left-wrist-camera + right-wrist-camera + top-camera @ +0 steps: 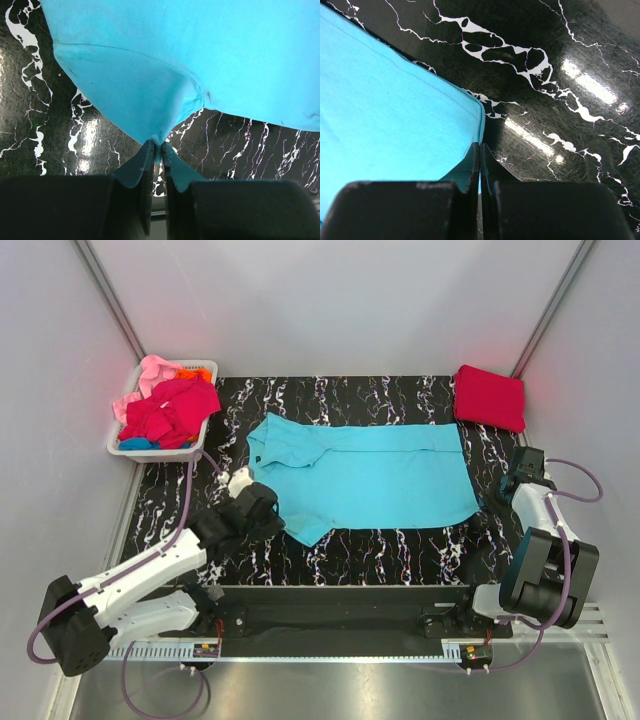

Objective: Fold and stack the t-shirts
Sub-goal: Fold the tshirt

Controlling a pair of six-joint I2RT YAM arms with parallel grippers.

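Note:
A turquoise t-shirt (365,475) lies spread across the middle of the black marbled table (380,550), collar to the left. My left gripper (276,508) is shut on the tip of the shirt's near left sleeve; in the left wrist view the fabric (150,85) bunches into a point between the shut fingers (158,146). My right gripper (483,514) is shut on the shirt's near right hem corner (475,115), seen between the closed fingers (480,146). A folded crimson red t-shirt (490,397) lies at the back right corner.
A white slotted basket (128,445) stands at the back left, holding crumpled pink (152,375), magenta-red (172,408), orange and blue shirts. Grey walls close in the table on three sides. A metal rail runs along the near edge.

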